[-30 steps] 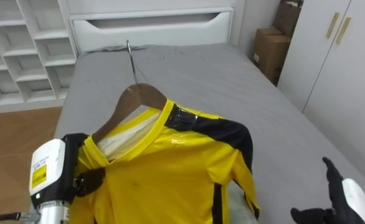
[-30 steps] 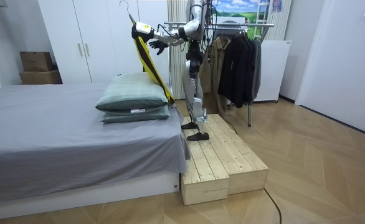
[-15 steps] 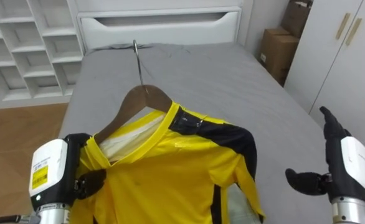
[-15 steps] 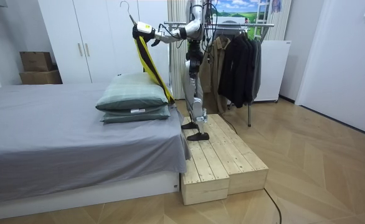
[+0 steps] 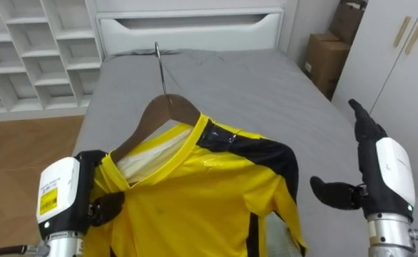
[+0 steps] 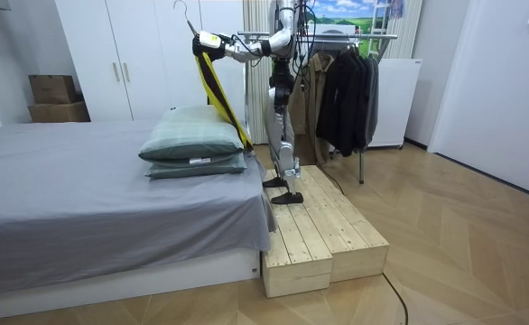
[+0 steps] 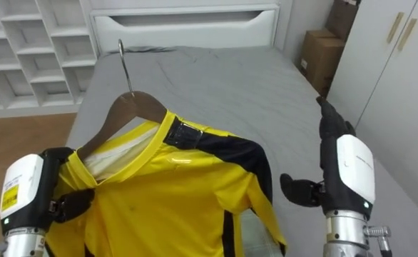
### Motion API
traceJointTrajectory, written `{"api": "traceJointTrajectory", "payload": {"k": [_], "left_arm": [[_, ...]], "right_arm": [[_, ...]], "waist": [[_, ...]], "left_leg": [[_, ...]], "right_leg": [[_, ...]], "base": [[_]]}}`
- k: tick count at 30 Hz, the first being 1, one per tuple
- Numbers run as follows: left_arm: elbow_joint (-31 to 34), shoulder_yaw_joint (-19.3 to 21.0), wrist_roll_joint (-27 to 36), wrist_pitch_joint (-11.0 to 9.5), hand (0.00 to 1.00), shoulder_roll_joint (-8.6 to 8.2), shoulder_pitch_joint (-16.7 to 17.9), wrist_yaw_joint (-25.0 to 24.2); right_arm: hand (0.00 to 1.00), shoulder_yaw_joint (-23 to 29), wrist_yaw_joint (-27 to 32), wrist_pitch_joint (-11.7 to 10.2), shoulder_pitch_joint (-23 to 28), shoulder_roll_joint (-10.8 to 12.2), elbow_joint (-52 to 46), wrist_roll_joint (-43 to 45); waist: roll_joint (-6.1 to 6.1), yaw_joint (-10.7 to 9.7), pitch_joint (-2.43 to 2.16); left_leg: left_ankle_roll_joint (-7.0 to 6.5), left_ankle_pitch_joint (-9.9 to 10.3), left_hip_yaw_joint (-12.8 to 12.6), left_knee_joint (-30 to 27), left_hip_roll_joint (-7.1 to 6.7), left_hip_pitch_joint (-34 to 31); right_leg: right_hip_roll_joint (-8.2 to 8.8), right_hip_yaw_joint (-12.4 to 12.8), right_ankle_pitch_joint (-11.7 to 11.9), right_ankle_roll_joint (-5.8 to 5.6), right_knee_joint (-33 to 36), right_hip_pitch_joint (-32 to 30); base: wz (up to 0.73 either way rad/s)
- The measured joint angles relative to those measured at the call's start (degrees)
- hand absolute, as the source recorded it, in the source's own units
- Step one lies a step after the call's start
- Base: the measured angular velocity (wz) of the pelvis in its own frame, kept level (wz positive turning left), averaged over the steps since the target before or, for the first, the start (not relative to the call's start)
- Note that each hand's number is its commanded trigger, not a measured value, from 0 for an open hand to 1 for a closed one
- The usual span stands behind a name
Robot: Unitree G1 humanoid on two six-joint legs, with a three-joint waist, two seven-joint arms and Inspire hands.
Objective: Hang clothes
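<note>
A yellow shirt (image 5: 195, 203) with black trim hangs on a wooden hanger (image 5: 167, 112) whose metal hook (image 5: 159, 64) points up. My left hand (image 5: 65, 196) holds them up at the lower left, its dark fingers (image 5: 109, 207) curled on the shirt's shoulder over the hanger's end. My right hand (image 5: 376, 171) is raised to the right of the shirt, apart from it, open with fingers straight and thumb stretched toward the cloth. In the room view I stand on a wooden platform (image 6: 323, 235) beside the bed, with the shirt (image 6: 218, 86) held high over the pillows.
A grey bed (image 5: 237, 86) lies below the shirt, with white shelves (image 5: 31, 57) to the left, cardboard boxes (image 5: 330, 61) and a wardrobe (image 5: 409, 78) to the right. In the room view a clothes rack (image 6: 346, 90) with dark garments stands behind me, and green pillows (image 6: 192, 143) lie on the bed.
My right hand has risen from the lower right corner and come in closer to the shirt's right side. The left hand still holds shirt and hanger in place.
</note>
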State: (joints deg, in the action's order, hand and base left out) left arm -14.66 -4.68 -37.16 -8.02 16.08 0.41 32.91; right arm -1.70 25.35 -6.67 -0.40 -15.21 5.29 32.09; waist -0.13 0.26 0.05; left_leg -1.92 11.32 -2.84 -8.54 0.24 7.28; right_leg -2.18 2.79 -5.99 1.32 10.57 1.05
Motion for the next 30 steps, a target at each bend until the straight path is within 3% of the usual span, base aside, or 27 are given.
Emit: {"api": "traceJointTrajectory", "payload": {"k": [11,17,22,30], "left_arm": [[0.5,-2.2,0.3,0.4,1.00,0.06,0.0,0.0],[-0.5,-4.6,0.4,0.5,1.00,-0.09,0.0,0.0],[-0.6,-5.0,0.4,0.5,1.00,-0.50,0.0,-1.1],[-0.5,-5.0,0.0,1.0,1.00,-1.13,-0.7,-2.7]], "right_arm": [[0.00,-5.0,-2.2,0.1,0.0,-0.9,-3.9,0.2],[0.00,-9.1,-3.4,0.1,-0.2,-0.9,-3.6,0.2],[0.00,-12.7,-6.2,0.1,-0.8,-0.9,-3.6,0.2],[0.00,-13.4,-12.3,0.2,-2.8,-0.8,-3.8,0.3]], "waist": [[-0.39,0.6,-0.03],[-0.08,1.8,0.20],[0.05,3.0,0.52],[-0.10,3.2,0.56]], "left_leg": [[0.00,0.0,-0.1,-0.1,-0.01,0.2],[0.00,0.0,0.4,-0.1,-0.01,0.2],[0.00,0.0,0.4,0.1,-0.02,0.2],[0.00,0.0,1.1,0.2,-0.01,-0.6]], "right_leg": [[0.06,0.0,0.0,0.00,0.1,0.1],[0.04,-0.2,0.0,0.01,0.2,0.3],[0.03,-0.2,0.0,0.01,0.1,0.2],[0.08,-0.8,0.0,0.04,-0.8,0.0]], "base": [[0.00],[0.02],[0.00],[0.03]]}}
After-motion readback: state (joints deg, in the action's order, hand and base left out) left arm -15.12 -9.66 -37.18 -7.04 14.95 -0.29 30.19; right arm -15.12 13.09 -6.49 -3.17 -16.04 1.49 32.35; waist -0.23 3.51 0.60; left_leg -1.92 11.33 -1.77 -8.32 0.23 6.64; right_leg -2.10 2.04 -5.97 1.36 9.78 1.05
